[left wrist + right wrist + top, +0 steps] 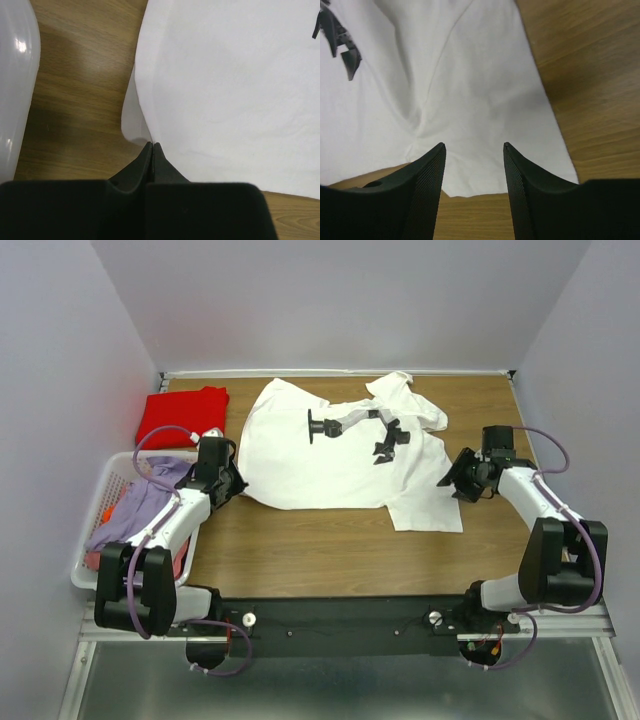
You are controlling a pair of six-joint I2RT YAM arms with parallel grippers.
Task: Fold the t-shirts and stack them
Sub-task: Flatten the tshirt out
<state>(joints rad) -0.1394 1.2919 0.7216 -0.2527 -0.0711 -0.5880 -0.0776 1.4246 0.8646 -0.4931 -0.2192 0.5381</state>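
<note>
Desk (330, 550) seen from above carries the white t-shirt (330, 465) spread flat in the middle and the red t-shirt (180, 415) at its far left corner, beyond the laundry basket (100, 500). Left wrist: the left hand (151, 146) is pinched shut on the white t-shirt's edge. Right wrist: the right hand (474, 146) stands open over the shirt's corner, holding nothing.

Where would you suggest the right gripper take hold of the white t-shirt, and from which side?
Pinch the white t-shirt at its near right hem corner, coming from the right: that corner lies flat with bare table beside it, by the open right gripper.
</note>
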